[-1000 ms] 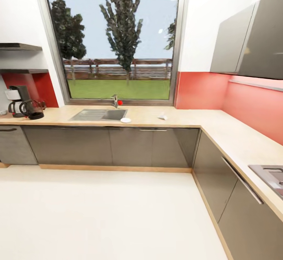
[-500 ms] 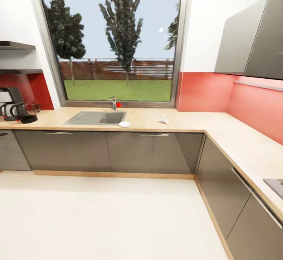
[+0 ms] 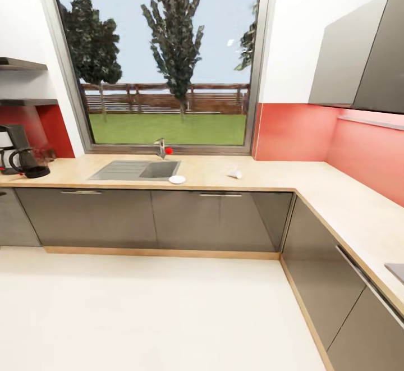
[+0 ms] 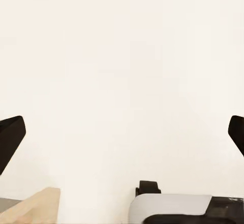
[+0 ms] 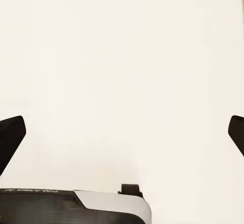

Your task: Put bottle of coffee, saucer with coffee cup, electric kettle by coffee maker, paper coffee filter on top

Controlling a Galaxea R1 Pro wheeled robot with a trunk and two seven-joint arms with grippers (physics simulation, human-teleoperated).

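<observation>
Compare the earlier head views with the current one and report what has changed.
Only the camera moved: the view drew closer, so the coffee maker and electric kettle slid toward the picture's left edge and the hob at lower right nearly left the frame. Nothing was grasped or released. The saucer by the sink and the paper coffee filter lie where they were on the kitchen countertop.

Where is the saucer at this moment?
In the head view, the saucer lies on the kitchen countertop, at its front edge just right of the sink and left of the paper coffee filter.
</observation>
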